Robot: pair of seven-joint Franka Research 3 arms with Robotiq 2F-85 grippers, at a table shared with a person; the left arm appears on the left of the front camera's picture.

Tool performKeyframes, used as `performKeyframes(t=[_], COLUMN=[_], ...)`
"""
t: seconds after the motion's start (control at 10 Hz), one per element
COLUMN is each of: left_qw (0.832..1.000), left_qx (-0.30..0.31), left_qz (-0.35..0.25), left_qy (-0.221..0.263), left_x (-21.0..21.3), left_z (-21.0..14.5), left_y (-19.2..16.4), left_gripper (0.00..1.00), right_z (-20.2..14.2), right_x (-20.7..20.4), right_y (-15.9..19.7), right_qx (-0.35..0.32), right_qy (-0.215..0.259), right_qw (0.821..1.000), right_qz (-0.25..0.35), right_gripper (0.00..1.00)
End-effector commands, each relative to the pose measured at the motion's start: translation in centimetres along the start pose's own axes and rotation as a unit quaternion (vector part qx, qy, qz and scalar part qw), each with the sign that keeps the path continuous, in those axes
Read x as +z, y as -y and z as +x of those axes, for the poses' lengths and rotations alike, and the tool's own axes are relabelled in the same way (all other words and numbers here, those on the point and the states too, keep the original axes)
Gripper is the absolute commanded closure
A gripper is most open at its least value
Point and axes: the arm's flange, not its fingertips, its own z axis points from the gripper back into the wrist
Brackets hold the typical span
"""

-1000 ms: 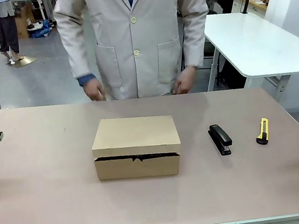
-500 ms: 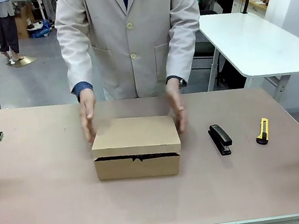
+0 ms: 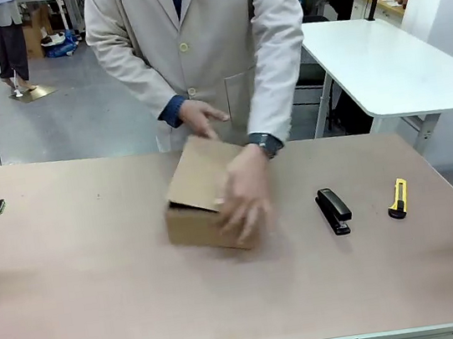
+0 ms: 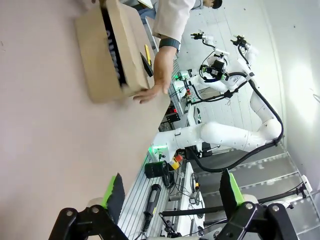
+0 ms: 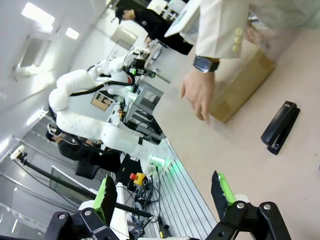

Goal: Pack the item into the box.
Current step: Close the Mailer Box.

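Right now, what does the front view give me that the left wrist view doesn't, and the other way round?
Front view alone: the person's other hand at the box's far edge.

Left wrist view alone: the left gripper, its jaws open over bare table, well short of the box.

Both: the box, its lid partly raised, with the person's watch-wearing hand against it.
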Motion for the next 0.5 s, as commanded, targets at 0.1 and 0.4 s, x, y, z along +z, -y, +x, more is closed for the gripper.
performKeyframes(t=[0.1, 0.4], left_qw=[1.000, 1.000], left_qx=[-0.010, -0.010], left_qz=[0.001, 0.001], left_qy=[0.001, 0.001], left_x=[0.08, 0.08], left_z=[-0.41, -0.41], left_y=[0.01, 0.01], left_gripper=[0.00, 0.00], right_z=[-0.27, -0.27], right_x=[-0.03, -0.03], right_y=[-0.06, -0.06], right_qx=[0.002, 0.002], right_qy=[0.003, 0.003], right_qw=[1.000, 1.000], right_qz=[0.000, 0.000], right_gripper=[0.00, 0.00])
